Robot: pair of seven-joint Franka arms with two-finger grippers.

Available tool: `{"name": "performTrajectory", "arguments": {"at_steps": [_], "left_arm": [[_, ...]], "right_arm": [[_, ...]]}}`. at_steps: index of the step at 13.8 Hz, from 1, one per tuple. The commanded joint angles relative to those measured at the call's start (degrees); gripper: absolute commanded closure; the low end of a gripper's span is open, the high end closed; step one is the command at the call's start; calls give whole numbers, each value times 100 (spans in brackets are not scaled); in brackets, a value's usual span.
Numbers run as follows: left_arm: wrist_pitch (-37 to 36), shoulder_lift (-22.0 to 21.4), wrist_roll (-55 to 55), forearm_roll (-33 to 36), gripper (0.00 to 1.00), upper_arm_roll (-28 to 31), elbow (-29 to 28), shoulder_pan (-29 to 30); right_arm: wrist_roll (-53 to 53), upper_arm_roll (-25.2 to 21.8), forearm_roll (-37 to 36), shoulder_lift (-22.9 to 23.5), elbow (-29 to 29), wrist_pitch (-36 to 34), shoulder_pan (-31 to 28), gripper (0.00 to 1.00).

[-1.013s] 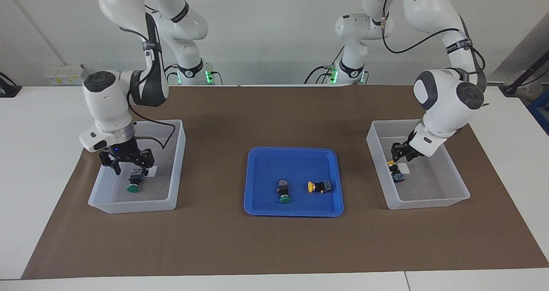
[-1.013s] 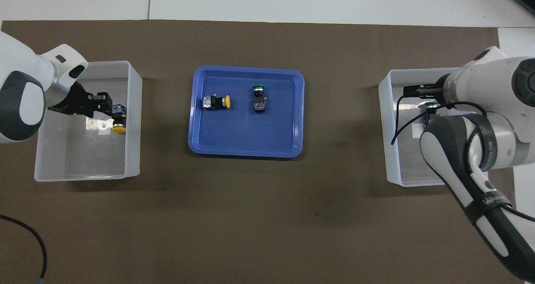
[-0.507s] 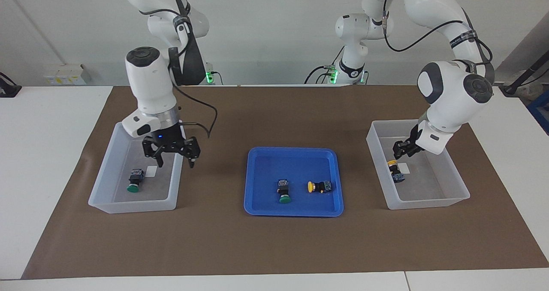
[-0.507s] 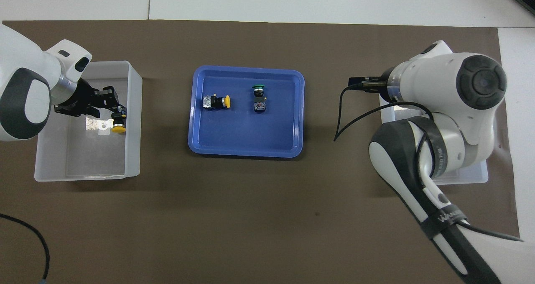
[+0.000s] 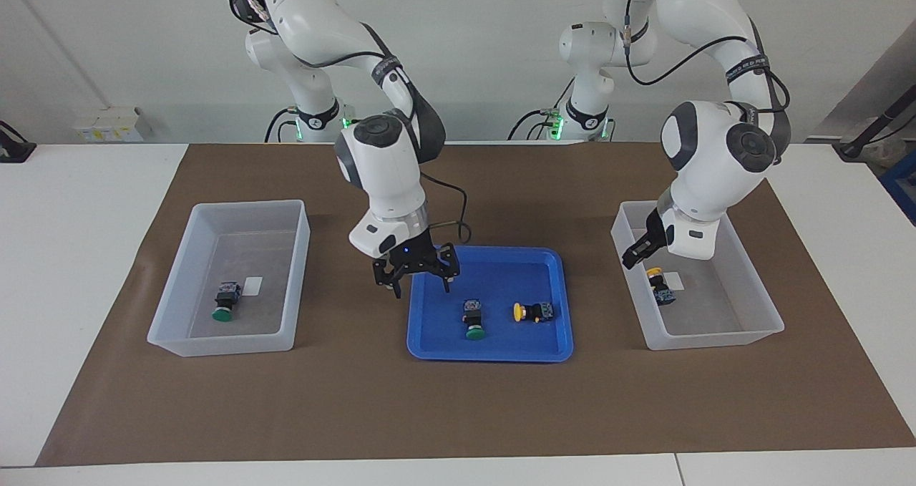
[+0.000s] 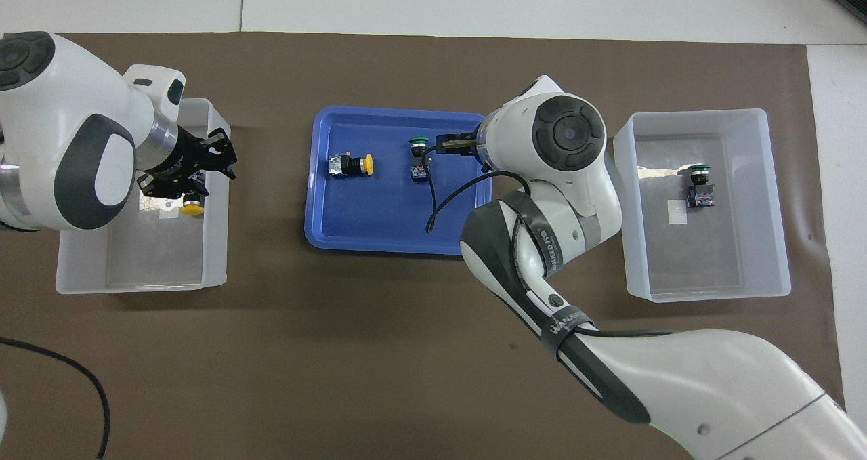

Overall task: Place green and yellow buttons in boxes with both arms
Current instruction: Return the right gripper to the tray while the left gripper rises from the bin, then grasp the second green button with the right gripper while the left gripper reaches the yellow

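One green button [image 5: 225,304] [image 6: 699,183] lies in the box [image 5: 222,343] [image 6: 704,290] at the right arm's end. A yellow button [image 5: 660,285] [image 6: 192,206] lies in the box [image 5: 715,339] [image 6: 135,287] at the left arm's end. The blue tray [image 5: 494,351] [image 6: 393,236] holds another green button [image 5: 472,319] [image 6: 420,158] and another yellow button [image 5: 532,312] [image 6: 350,165]. My right gripper [image 5: 422,280] hangs open and empty over the tray's edge, beside the green button there. My left gripper [image 5: 634,254] [image 6: 227,156] is open and empty above its box's tray-side wall.
A brown mat [image 5: 458,407] covers the table's middle, with white tabletop [image 5: 71,257] around it. The two boxes flank the tray. The right arm's black cable [image 6: 450,196] loops over the tray in the overhead view.
The right arm swung from its box to over the tray, leaving the green button behind. The left gripper rose off the yellow button and shifted toward the box's tray-side wall.
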Motion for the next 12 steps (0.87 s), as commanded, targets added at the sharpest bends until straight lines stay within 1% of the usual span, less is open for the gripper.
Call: {"name": "performTrajectory", "arguments": {"at_steps": [1, 3, 7, 9, 12], "left_arm": [[370, -17, -949, -81, 50, 62, -38, -257], [835, -8, -1775, -81, 50, 62, -152, -424], [2066, -17, -3332, -81, 50, 62, -627, -723], [2269, 27, -3763, -81, 50, 62, -663, -802], [2700, 88, -4160, -81, 50, 71, -838, -986]], "right_arm": [[488, 0, -593, 646, 621, 59, 184, 0], [594, 1, -640, 874, 621, 418, 298, 0], [524, 1, -806, 990, 612, 516, 316, 0], [533, 9, -807, 990, 516, 752, 316, 0], [595, 9, -754, 1060, 515, 876, 378, 0]]}}
